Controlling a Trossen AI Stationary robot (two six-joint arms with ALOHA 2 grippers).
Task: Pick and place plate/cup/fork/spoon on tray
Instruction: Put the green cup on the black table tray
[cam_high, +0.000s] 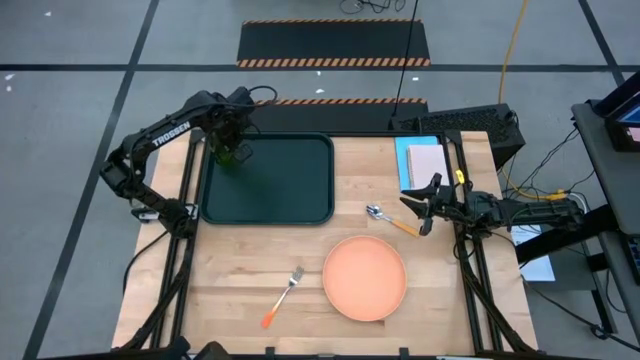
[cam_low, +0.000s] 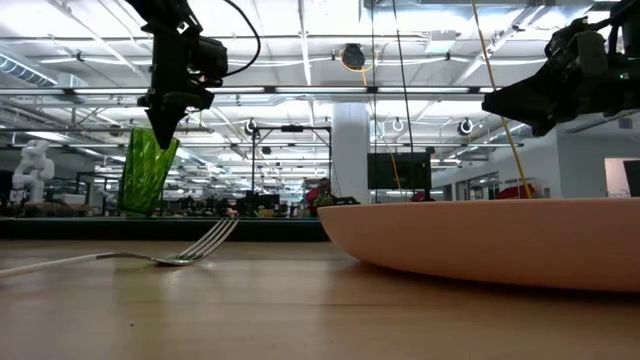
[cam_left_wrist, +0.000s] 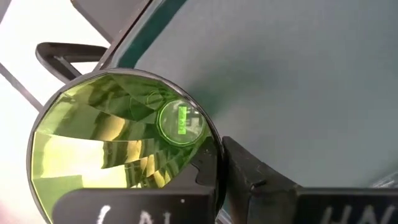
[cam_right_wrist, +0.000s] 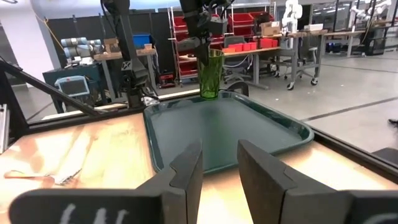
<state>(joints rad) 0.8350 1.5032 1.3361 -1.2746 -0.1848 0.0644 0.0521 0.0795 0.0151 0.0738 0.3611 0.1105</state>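
Note:
The green cup (cam_high: 232, 152) is upright at the far left corner of the dark tray (cam_high: 280, 185); my left gripper (cam_high: 228, 135) is shut on its rim from above. It also shows in the low view (cam_low: 145, 175) and the right wrist view (cam_right_wrist: 211, 73). My right gripper (cam_high: 424, 207) is open and empty, hovering just right of the spoon (cam_high: 385, 218), which lies flat on the table. The salmon plate (cam_high: 364, 277) and the fork (cam_high: 283, 296) lie flat near the front edge. My left gripper holds the cup by its rim (cam_left_wrist: 210, 163), on one side of the mouth, one finger (cam_left_wrist: 255, 177) outside the wall and the other at the inner side. The fingers point down from above. The cup stays upright; whether its base rests on the tray I cannot tell.
A light blue sheet with a pale notepad (cam_high: 425, 160) lies at the far right, with a dark keyboard-like device (cam_high: 460, 122) behind it. Bare wood lies between tray, plate and fork. The tray's near part (cam_right_wrist: 249, 134) is bare.

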